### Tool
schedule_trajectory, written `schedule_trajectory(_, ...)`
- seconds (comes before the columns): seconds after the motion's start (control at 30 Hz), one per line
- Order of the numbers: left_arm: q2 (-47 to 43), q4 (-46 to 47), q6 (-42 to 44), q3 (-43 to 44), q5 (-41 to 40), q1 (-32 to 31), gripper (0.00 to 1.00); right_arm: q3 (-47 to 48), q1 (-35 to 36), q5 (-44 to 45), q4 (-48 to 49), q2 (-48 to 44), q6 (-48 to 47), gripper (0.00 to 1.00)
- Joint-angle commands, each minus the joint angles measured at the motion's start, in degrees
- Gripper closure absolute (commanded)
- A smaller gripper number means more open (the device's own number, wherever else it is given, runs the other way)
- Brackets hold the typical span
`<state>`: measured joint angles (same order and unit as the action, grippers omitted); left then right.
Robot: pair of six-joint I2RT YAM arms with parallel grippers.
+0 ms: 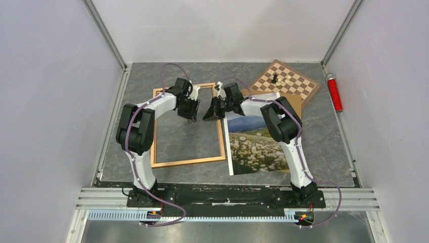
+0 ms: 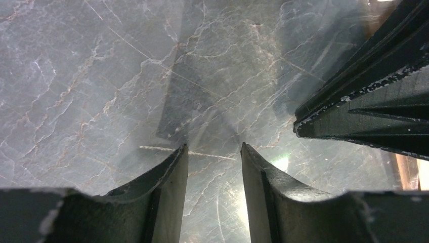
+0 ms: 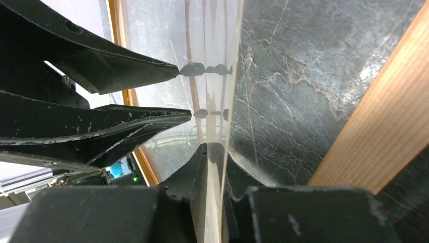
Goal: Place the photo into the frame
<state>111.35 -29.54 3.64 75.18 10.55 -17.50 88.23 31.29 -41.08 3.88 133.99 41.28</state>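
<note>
Grey marble table (image 1: 313, 152), white walls (image 1: 50, 101). Frame (image 1: 187, 162) flat mid-table, photo (image 1: 255, 147) face up at its 3 o'clock. Right gripper (image 1: 209, 114) pinched narrow on upright clear sheet (image 3: 212, 30). Left gripper (image 1: 192, 115) half open, tips by sheet.

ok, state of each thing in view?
left claw: open, holding nothing.
right claw: shut on clear pane.
clear pane: pinched at one edge.
photo: face up beside frame, not inserted.
frame: lying flat, no photo inside.
chessboard: flat, chess pieces on it.
</note>
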Motion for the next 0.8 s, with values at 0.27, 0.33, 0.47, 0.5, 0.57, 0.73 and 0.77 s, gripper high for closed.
schedule_trajectory(0.27, 1.57, 0.89, 0.07, 0.33, -0.42, -0.43, 0.51, -0.31, 0.22, 3.85, -2.1, -3.34, -2.68, 0.68)
schedule_trajectory(0.33, 1.57, 0.86, 0.1, 0.26, -0.33, -0.43, 0.51, 0.05, 0.18, 4.2, -2.62, -3.72, -3.06, 0.66)
schedule_trajectory(0.47, 1.59, 0.97, 0.12, -0.02, -0.39, -0.42, 0.51, 0.7, 0.1, 4.94, -3.78, -4.28, -4.16, 0.62)
schedule_trajectory(0.5, 1.59, 1.04, 0.12, -0.03, -0.37, -0.43, 0.51, 0.87, 0.09, 5.04, -3.74, -4.4, -4.41, 0.61)
schedule_trajectory(0.57, 1.59, 1.06, 0.11, -0.12, -0.33, -0.41, 0.51, 0.95, 0.03, 5.37, -4.36, -4.66, -4.84, 0.6)
schedule_trajectory(0.73, 1.42, 1.05, 0.14, -0.24, -0.48, -0.44, 0.52, 1.06, -0.31, 5.97, -6.14, -5.43, -5.75, 0.58)
schedule_trajectory(0.77, 1.38, 1.02, 0.16, -0.29, -0.53, -0.43, 0.52, 1.08, -0.37, 6.2, -6.31, -5.71, -5.96, 0.57)
